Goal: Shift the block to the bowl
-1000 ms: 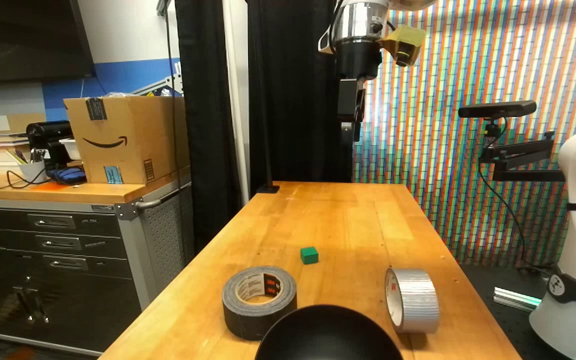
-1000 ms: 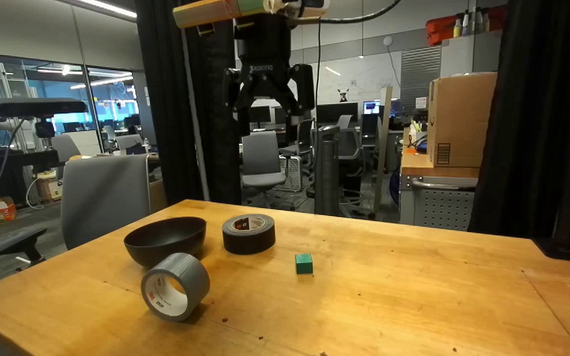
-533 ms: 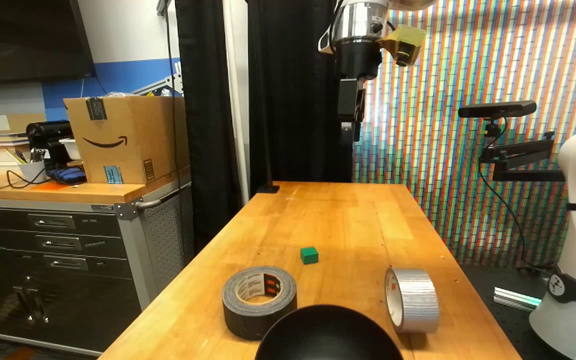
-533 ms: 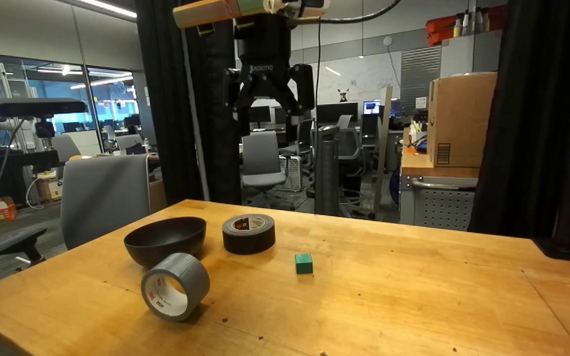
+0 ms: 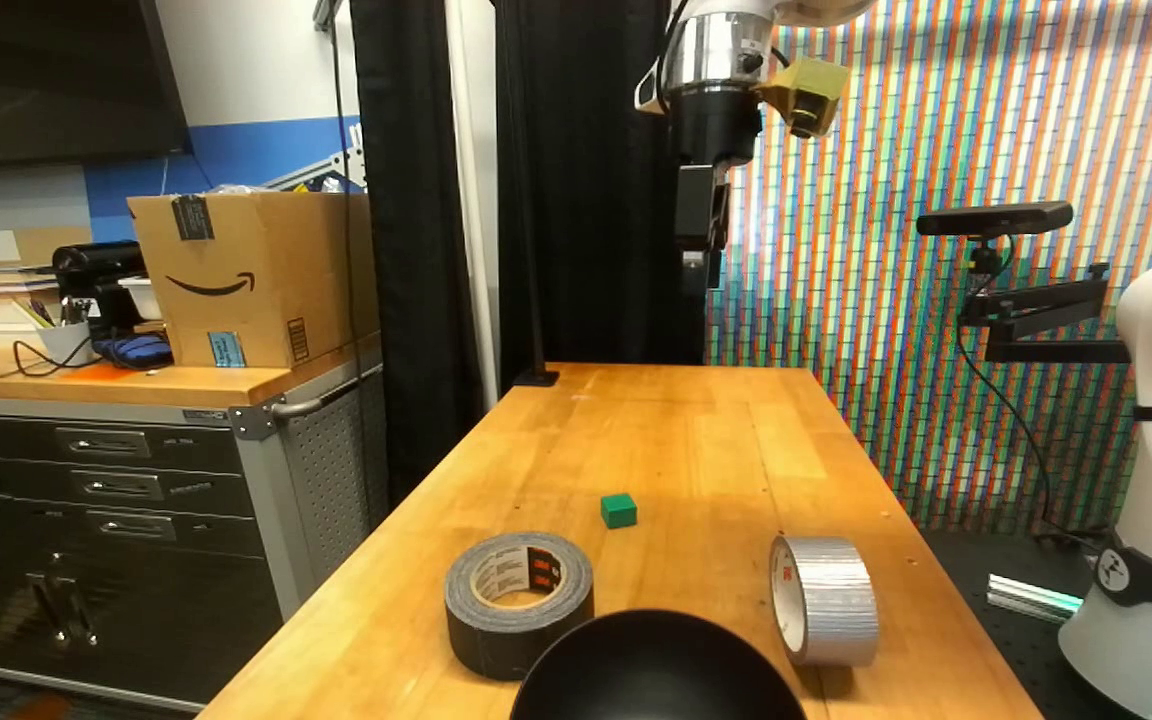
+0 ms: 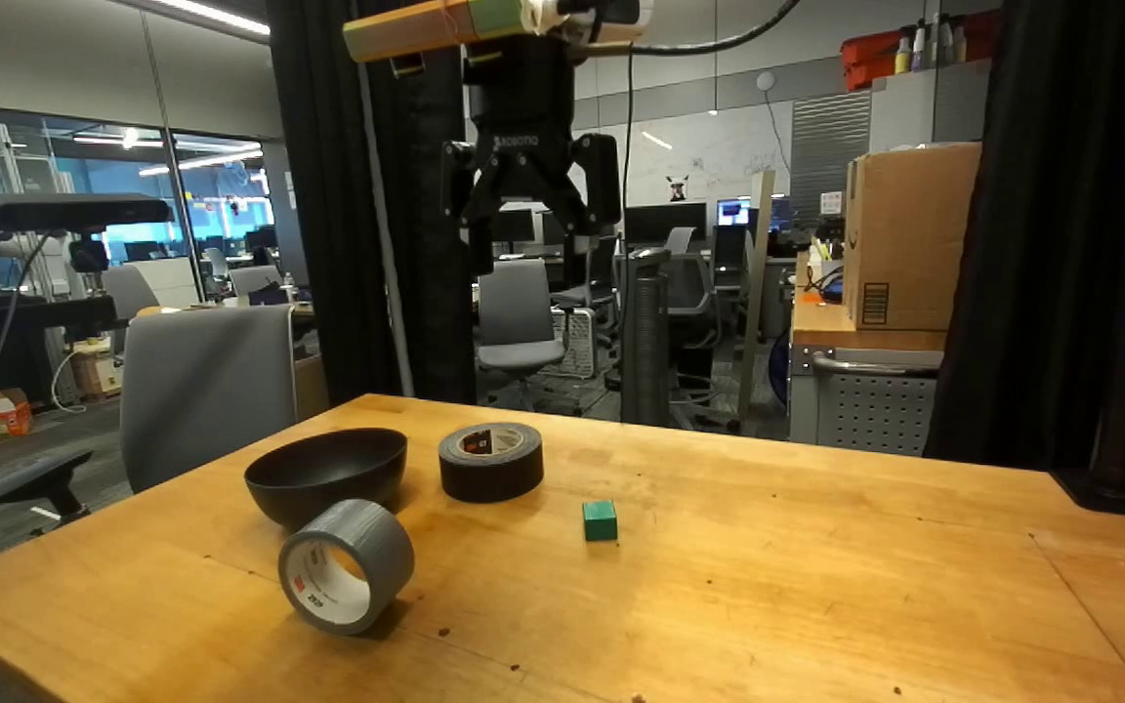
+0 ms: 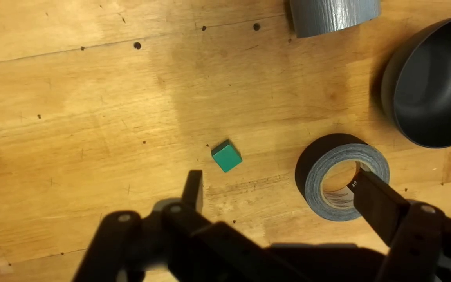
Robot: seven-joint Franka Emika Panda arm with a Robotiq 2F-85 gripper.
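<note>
Gripper (image 6: 528,256) hangs well above the table (image 6: 797,586), fingers spread with a wide gap between the tips.

Green block (image 7: 227,158) sits on the table, outside the bowl (image 7: 429,94); my wrist view puts it between the fingertips side to side, closer to one.

Black tape roll (image 6: 491,480) lies flat near the block, roughly between it and the bowl; one finger hides part of it in wrist view.

Bowl stands upright, near that roll but apart; looking in, I get bare black wall with a soft highlight, one edge cropped.

Silver-grey tape roll (image 5: 831,605) stands on edge, near the bowl.

Farther out, in an exterior view, a white cup (image 5: 66,343) on the workbench (image 5: 206,388) holds pen-like sticks (image 5: 40,314), too small for me to name. Cardboard box (image 5: 236,245) stands near the cup; I can't tell what's inside.
</note>
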